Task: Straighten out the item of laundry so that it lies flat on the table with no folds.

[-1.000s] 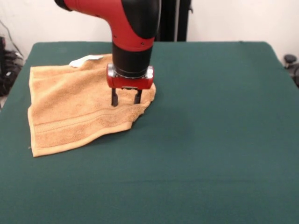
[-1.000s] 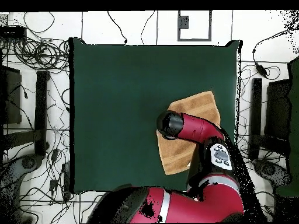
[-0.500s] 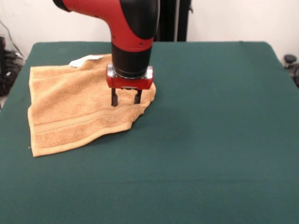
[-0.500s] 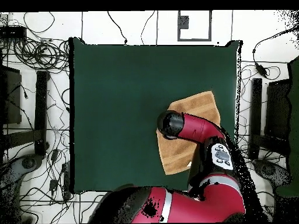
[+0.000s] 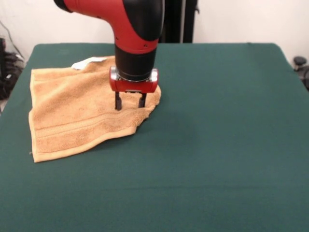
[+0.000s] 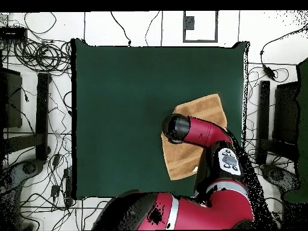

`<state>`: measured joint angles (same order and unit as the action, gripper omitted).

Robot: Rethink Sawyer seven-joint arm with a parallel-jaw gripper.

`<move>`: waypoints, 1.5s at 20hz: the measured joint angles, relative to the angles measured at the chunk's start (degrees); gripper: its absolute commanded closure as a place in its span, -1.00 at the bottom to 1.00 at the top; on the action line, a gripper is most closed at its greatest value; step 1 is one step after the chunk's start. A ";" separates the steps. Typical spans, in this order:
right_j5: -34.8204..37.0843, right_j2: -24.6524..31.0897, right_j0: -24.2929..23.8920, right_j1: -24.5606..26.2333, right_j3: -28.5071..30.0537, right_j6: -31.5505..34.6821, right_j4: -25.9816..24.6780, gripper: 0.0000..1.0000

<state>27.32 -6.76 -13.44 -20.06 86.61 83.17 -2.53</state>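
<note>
The tool [image 5: 129, 104], its 2 fingers parted and gripping nothing, stands over the rumpled right corner of the towel [image 5: 77, 118] on the green worktop [image 5: 217, 145].

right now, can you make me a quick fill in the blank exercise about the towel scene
1. The towel lies on a table covered in dark ____ cloth.
2. The tool hangs over the towel with its two fingers ____, a gap showing between them.
3. In the front view, a small ____ tag shows at the towel's far edge.
4. The arm above the tool is black and ____.

Missing words: green; open; white; red
</note>
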 measured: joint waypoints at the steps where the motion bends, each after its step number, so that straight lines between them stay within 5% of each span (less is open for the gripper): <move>1: 0.05 0.02 -0.02 -0.01 -0.01 0.00 0.00 -1.00; 23: 8.46 -0.16 0.14 1.78 -4.82 0.00 0.18 -1.00; 30: 8.40 -5.08 5.37 3.30 -6.78 0.02 0.22 -1.00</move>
<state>35.72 -11.83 -8.07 -16.76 79.83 83.19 -2.31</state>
